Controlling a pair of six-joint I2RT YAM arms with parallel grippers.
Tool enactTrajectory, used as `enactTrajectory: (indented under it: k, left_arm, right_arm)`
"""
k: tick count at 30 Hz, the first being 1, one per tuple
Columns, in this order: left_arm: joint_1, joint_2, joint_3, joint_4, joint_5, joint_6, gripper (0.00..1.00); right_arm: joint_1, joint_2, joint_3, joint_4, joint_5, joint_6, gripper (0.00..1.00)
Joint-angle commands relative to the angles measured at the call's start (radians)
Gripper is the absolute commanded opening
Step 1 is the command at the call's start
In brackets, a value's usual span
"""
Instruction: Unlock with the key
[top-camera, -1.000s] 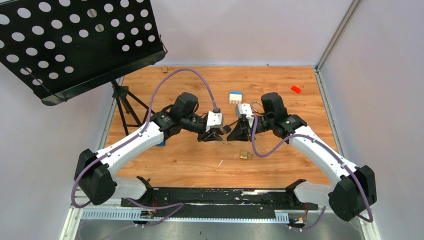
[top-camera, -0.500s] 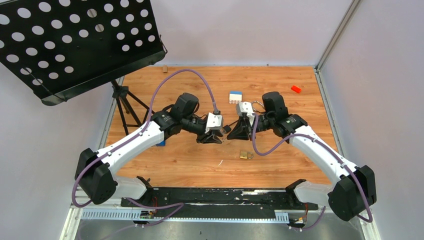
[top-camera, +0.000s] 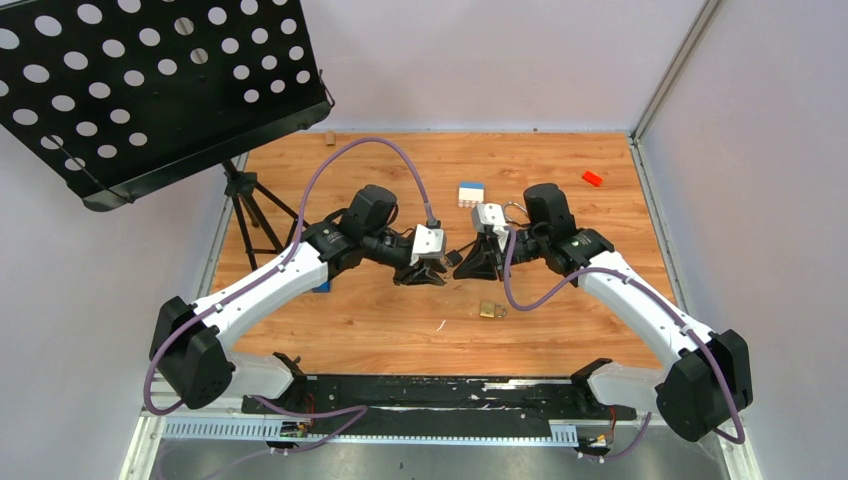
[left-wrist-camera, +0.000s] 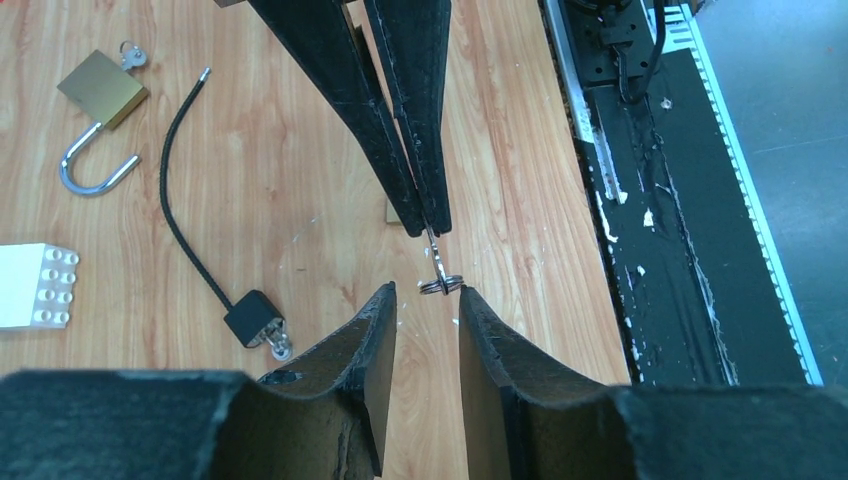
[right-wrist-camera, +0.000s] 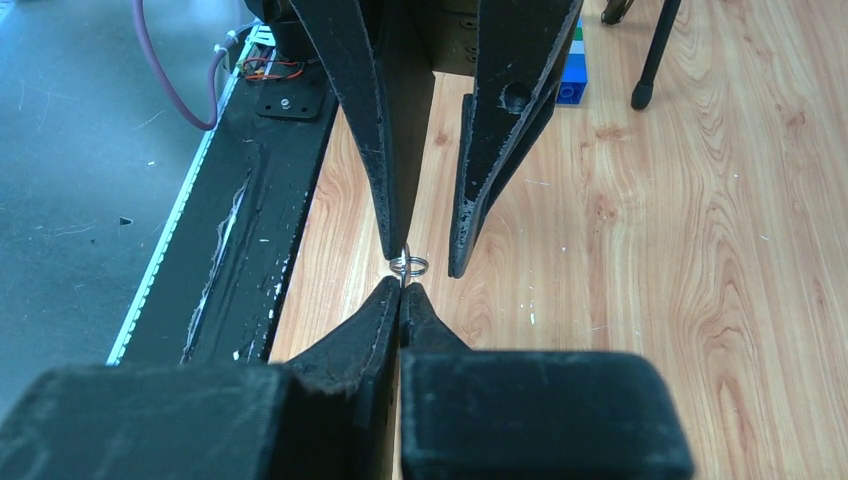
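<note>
The key (left-wrist-camera: 434, 256) is a thin grey metal strip with a small split ring (left-wrist-camera: 438, 286) at its end. My right gripper (right-wrist-camera: 402, 288) is shut on it, and a length of the strip pokes out past the tips with the ring on it. My left gripper (left-wrist-camera: 427, 297) faces it tip to tip, open, with the ring just off its fingertips (left-wrist-camera: 385, 298) and nothing held. In the top view both grippers meet above the table's middle, left gripper (top-camera: 440, 268) and right gripper (top-camera: 462, 264). A small brass padlock (top-camera: 490, 310) lies on the wood just in front of them.
A second brass padlock (left-wrist-camera: 100, 88) with its shackle open and a key in it lies behind the right arm. A black cable with a blocky end (left-wrist-camera: 250, 315), a white brick (left-wrist-camera: 35, 285), a blue brick (right-wrist-camera: 572, 85), a red block (top-camera: 592, 178) and a music stand (top-camera: 150, 80) are around.
Both grippers have shifted only very slightly and stay tip to tip. The right is still shut on the key and the left still open.
</note>
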Motion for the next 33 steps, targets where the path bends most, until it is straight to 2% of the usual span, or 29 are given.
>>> enactTrajectory:
  k: [1,18,25,31,33]
  left_arm:
    - [-0.004,-0.018,0.037,0.041,0.019,-0.018,0.36]
    - [-0.034,0.005,0.057,0.040,0.013,-0.020,0.27]
    - [-0.038,0.018,0.050,0.020,0.010,-0.009,0.18]
    - [-0.038,0.017,0.043,0.030,-0.012,-0.021,0.00]
    - [-0.038,0.017,0.039,0.054,-0.033,-0.042,0.00]
  right_arm:
    - [-0.007,0.005,-0.001,0.035,-0.036,0.012,0.00]
    - [-0.007,0.010,-0.003,0.046,-0.036,0.025,0.00]
    - [-0.007,0.005,-0.003,0.046,-0.030,0.028,0.00]
    - [-0.006,-0.006,-0.015,0.060,-0.027,0.032,0.00]
    - [-0.007,-0.010,-0.025,0.071,-0.030,0.032,0.00]
